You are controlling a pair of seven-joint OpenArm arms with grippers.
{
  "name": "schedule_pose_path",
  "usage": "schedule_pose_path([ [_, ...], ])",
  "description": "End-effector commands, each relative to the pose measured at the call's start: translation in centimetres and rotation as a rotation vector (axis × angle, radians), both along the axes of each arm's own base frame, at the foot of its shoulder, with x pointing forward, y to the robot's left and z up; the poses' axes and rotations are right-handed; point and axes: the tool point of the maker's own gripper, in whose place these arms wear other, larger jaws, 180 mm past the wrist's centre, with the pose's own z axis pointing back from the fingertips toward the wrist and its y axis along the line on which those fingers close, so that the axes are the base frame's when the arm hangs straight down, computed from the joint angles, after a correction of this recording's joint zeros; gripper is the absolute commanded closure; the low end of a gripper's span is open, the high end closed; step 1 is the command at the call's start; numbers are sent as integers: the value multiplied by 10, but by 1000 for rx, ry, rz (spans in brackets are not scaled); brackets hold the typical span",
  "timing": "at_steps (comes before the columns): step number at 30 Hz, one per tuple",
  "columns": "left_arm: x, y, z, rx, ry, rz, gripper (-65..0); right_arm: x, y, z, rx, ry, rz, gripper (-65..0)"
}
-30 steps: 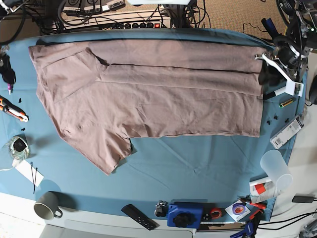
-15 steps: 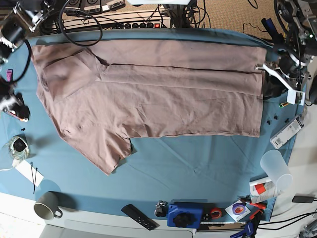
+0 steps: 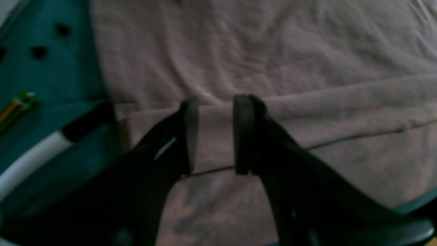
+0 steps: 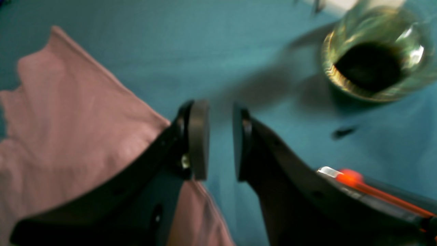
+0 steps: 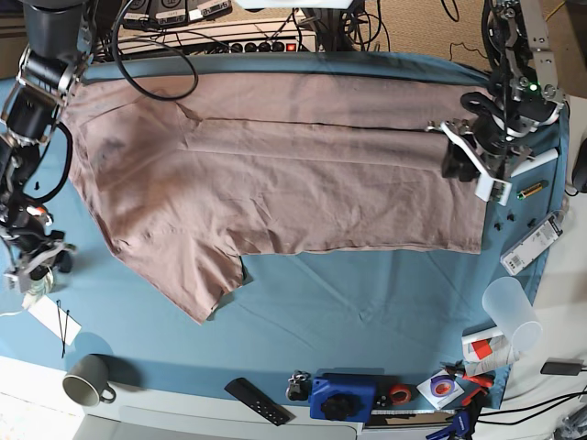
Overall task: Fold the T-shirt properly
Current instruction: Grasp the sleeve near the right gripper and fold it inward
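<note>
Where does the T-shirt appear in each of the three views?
Base: the T-shirt lies spread across the upper middle of the table.
Left wrist: it fills most of the picture, under the left gripper.
Right wrist: only a sleeve corner at left.
Shared landmark: the teal-blue table cloth.

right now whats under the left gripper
The left gripper hangs open over the T-shirt, above a folded band running across it. Beside the shirt's edge is the teal cloth. What lies beneath the shirt is covered.
</note>
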Motion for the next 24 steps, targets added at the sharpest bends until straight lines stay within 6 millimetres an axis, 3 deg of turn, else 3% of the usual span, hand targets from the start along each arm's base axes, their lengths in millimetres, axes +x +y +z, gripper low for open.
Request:
schedule_pose_path([
  [1,7,-1,11,-1,-46,-9,-163,14,-8,24,0,-65,1,-129],
  [4,6,0,10,7,-43,-8,-163,19,0,7,57,-32,21,-129],
  [14,7,3,9,30,-44,-4,-163,11,7,-18,84,41,22,-129],
  [20,10,3,12,31,-54,-4,-163,7,51,-48,138,129,92,-129],
  [24,11,3,12,31,-56,-4,-163,1,64,-66,160,141,91,-129],
])
